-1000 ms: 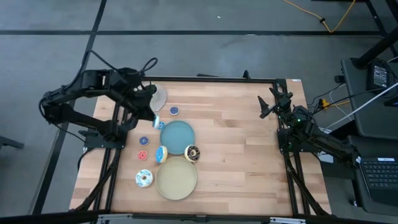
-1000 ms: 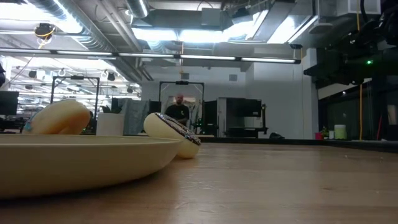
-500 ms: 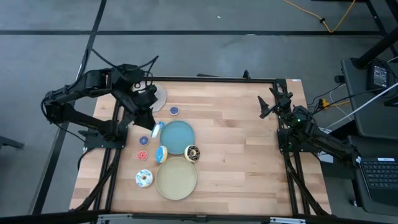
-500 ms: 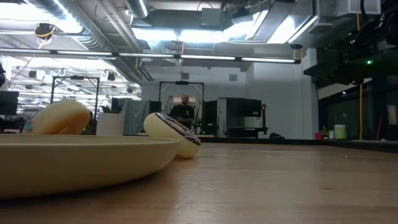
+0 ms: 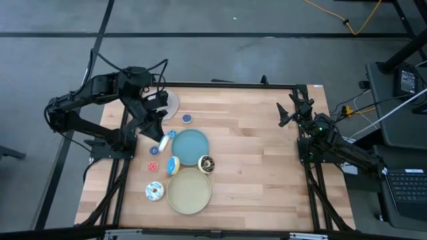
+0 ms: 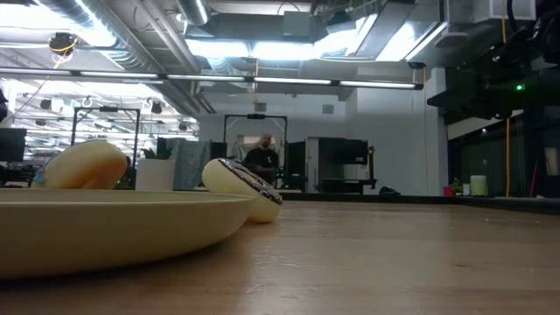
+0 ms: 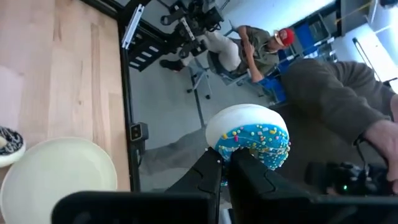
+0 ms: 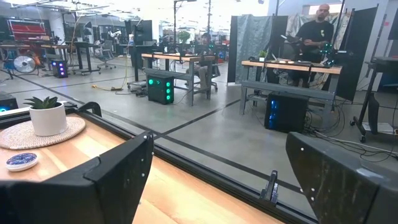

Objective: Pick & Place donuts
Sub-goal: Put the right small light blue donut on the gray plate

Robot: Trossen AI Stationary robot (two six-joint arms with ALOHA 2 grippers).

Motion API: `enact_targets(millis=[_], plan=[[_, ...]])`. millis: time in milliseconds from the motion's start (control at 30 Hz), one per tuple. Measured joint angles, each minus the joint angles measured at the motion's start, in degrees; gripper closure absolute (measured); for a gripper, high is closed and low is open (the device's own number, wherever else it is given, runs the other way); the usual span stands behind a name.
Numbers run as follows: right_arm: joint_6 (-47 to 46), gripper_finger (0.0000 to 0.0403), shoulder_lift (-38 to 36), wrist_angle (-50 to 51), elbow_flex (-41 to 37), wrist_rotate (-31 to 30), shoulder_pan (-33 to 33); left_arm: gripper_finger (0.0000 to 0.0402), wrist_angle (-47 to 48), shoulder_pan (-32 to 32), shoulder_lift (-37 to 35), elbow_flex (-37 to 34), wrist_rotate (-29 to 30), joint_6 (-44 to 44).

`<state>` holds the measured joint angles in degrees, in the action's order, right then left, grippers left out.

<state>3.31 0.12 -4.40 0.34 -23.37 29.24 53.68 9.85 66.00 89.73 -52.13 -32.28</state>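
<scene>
In the high view, the left gripper (image 5: 160,139) is in the upper left part of the table (image 5: 253,167), just left of the blue plate (image 5: 191,147). Its fingers are closed tightly on a blue-sprinkled donut (image 7: 250,134), which is held in the air. Other donuts lie near the plates: a chocolate donut (image 5: 207,163) between the blue plate and the beige plate (image 5: 189,191), and a pink donut (image 5: 154,192) at lower left. The right gripper (image 5: 291,113) waits at the right edge with its fingers wide apart, holding nothing.
</scene>
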Motion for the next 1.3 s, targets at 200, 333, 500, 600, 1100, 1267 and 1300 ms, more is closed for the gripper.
enact_targets(millis=[200, 333, 500, 600, 1100, 1267, 1300], plan=[[0.00, 0.0038, 0.00, 0.01, 0.01, 0.00, 0.00, 0.0393, 0.50, 0.00, 0.02, 0.00, 4.51, -5.92], [0.00, 0.0038, 0.02, 0.02, 0.00, 0.00, 0.00, 0.0395, 0.95, 0.00, 0.45, 0.00, 6.23, -10.56], [0.00, 0.0038, 0.00, 0.01, 0.01, 0.00, 0.00, 0.0396, 5.06, 0.00, 0.56, 0.00, 7.49, -15.07], [0.00, 0.0038, 0.01, 0.01, 0.01, 0.00, 0.00, 0.0397, 8.61, 0.00, 0.55, 0.00, 7.47, -18.30], [0.00, 0.0038, 0.02, 0.02, 0.00, 0.00, 0.02, 0.0398, 26.29, -0.02, -0.05, 0.02, 10.74, -23.57], [0.00, 0.0038, 0.00, 0.01, 0.00, 0.00, 0.01, 0.0398, 30.49, -1.45, 2.06, 1.77, 19.49, -20.48], [0.00, 0.0038, 0.00, 0.02, 0.01, 0.00, 0.00, 0.0398, 31.75, -1.94, 2.86, 2.77, 21.61, -19.59]])
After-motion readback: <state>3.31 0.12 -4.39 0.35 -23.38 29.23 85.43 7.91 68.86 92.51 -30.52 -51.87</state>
